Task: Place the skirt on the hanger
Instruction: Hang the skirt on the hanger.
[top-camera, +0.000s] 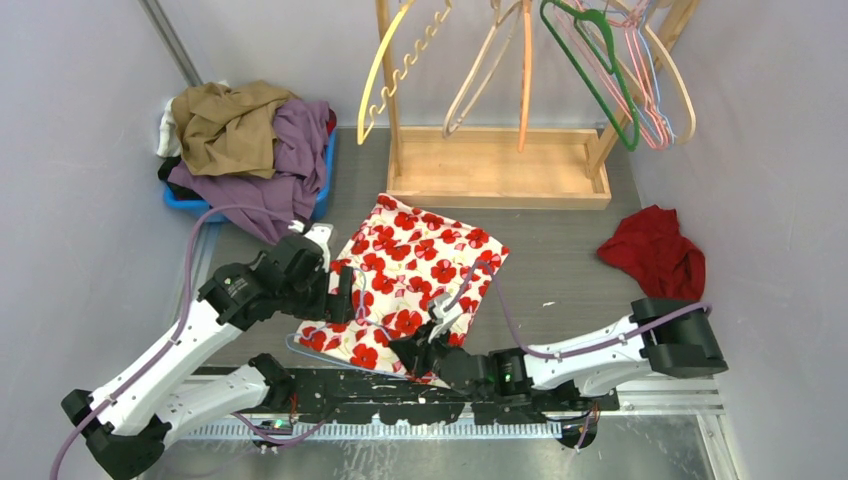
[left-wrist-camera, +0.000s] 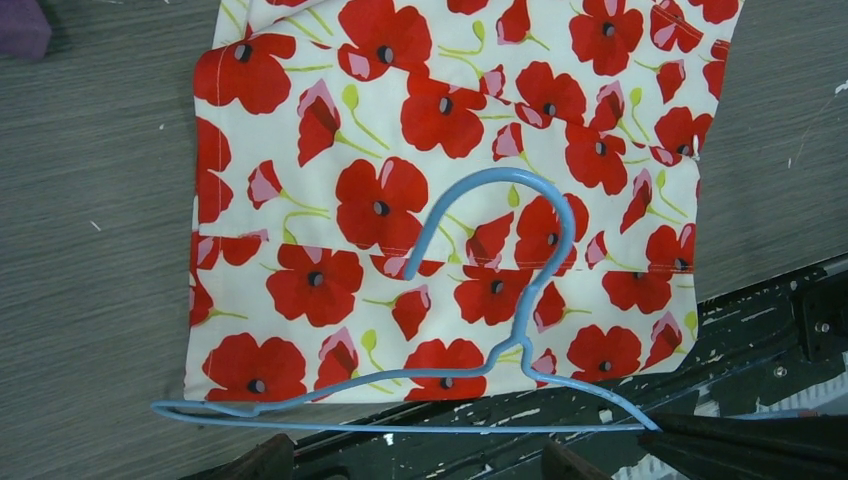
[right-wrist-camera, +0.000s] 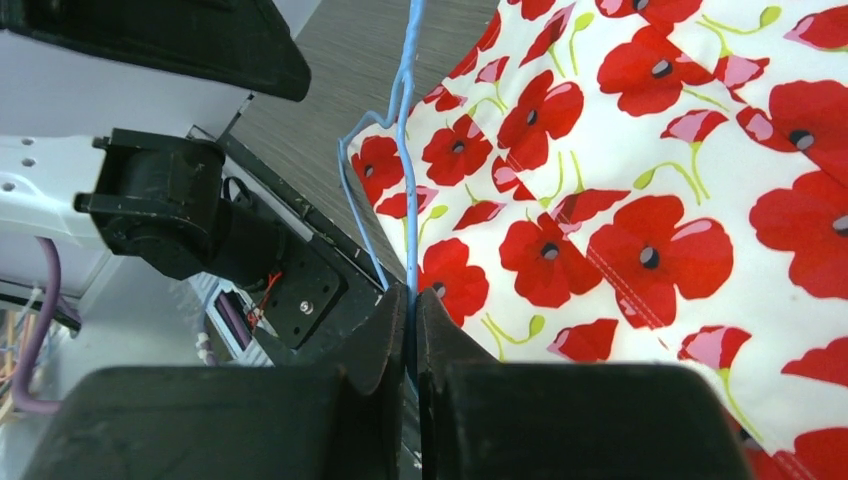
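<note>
The poppy-print skirt (top-camera: 420, 265) is lying flat by the table's (top-camera: 560, 250) near edge, the blue hanger (left-wrist-camera: 500, 173) held up over its near end. The right gripper (right-wrist-camera: 410, 300) is clamping the hanger's corner, while the left gripper (left-wrist-camera: 418, 460) is hovering above, spread wide.

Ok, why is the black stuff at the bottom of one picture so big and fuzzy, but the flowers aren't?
Right wrist view: the right hand is so close it looks huge, dark and soft, while the skirt is sharp. Left wrist view: skirt and blue hanger crisp, evenly lit. Top view: soft light, no glare.
</note>
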